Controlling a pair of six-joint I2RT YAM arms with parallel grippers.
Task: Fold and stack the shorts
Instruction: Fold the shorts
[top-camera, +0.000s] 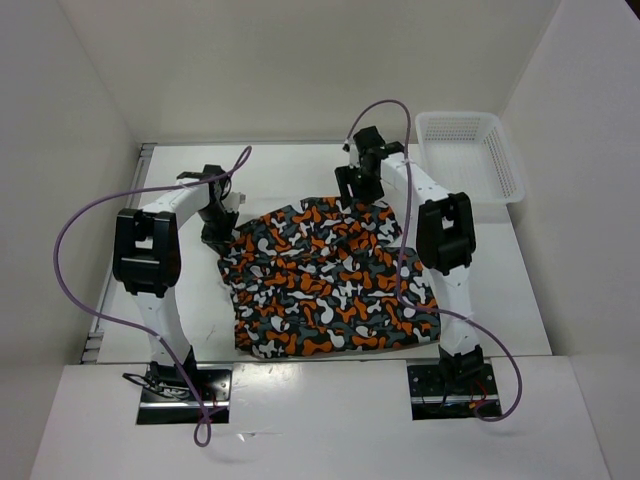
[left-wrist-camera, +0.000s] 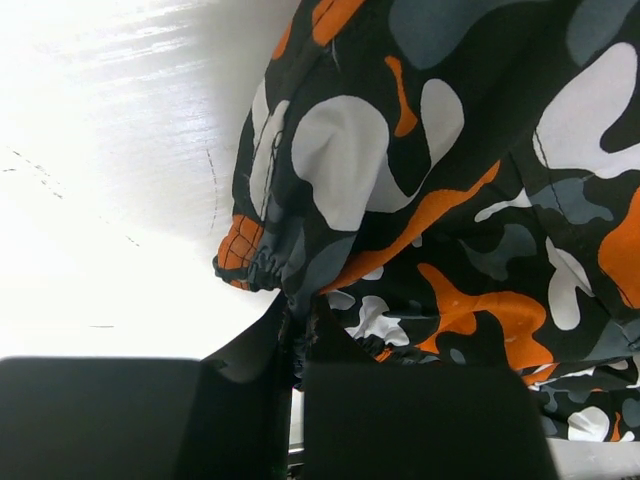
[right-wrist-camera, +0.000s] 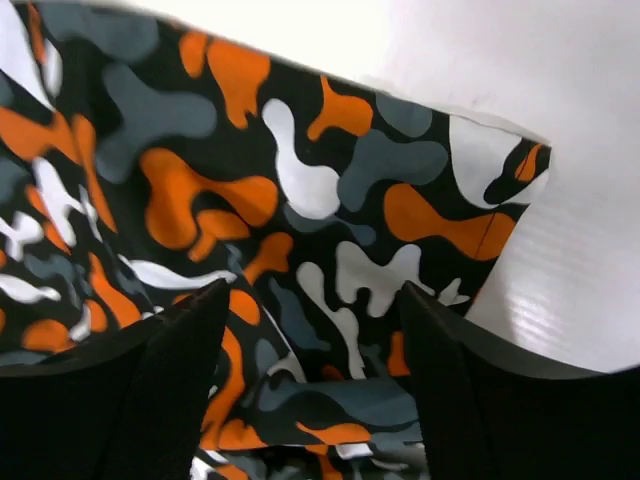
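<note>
- Top external view: the white table (top-camera: 180, 300) holds the shorts (top-camera: 320, 280), spread out in the middle between both arms.
- A white basket (top-camera: 470, 155) sits at the far right, apart from the shorts.
- The left pincer (left-wrist-camera: 298, 325) is squeezed narrow on the shorts' bunched left edge.
- The right pincer (right-wrist-camera: 315, 300) is wide, over the shorts' far right corner.

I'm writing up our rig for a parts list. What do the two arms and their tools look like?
The left arm and right arm are alike: white links, chunky black joint housings, dark base mounts. A thin purple cable loops loosely along each. The left tool and right tool are black, with two broad, flat-faced fingers. No readable markings.
</note>
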